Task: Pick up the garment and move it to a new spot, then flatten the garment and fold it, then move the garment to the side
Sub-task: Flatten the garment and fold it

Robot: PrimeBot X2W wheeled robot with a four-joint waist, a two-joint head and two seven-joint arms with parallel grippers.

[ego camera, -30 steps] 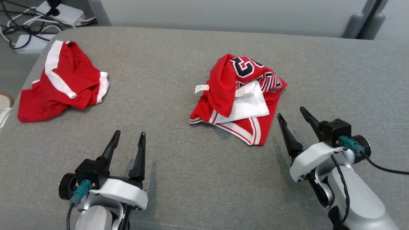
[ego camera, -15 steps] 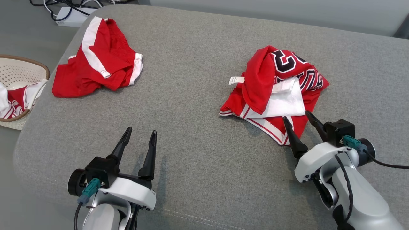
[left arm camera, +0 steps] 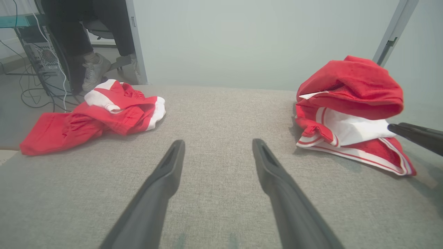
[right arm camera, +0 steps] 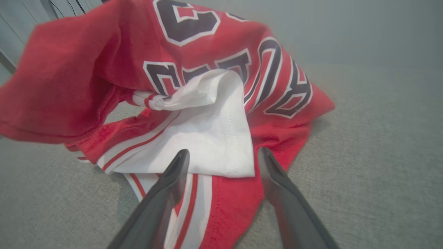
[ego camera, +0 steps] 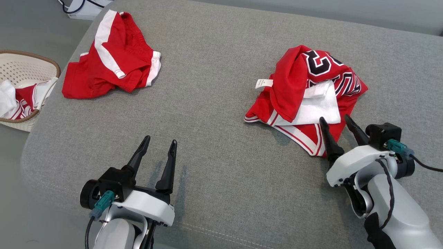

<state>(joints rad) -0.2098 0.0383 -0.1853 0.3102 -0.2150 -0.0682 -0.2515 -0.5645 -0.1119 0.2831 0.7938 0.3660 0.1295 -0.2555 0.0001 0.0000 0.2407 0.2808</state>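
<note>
My right gripper (ego camera: pixel 334 117) stood wide open, its fingertips over the near hem of the crumpled red basketball jersey (ego camera: pixel 294 79), which lay on the right of the grey cushion (ego camera: pixel 214 145). The jersey looked light, soft and limp, so I judged a pinch on the bunched white fold (ego camera: pixel 320 109) best. My left gripper (ego camera: pixel 160 139), also spread, hovered well apart. The red shorts (ego camera: pixel 110 69) and the basket (ego camera: pixel 24 67) blocked nothing.

Jersey (ego camera: pixel 294 79) on the cushion's (ego camera: pixel 214 138) right side, shorts (ego camera: pixel 110 65) at its far left, laundry basket (ego camera: pixel 24 71) beyond the left edge, right gripper (ego camera: pixel 335 117) at the jersey's near edge
</note>
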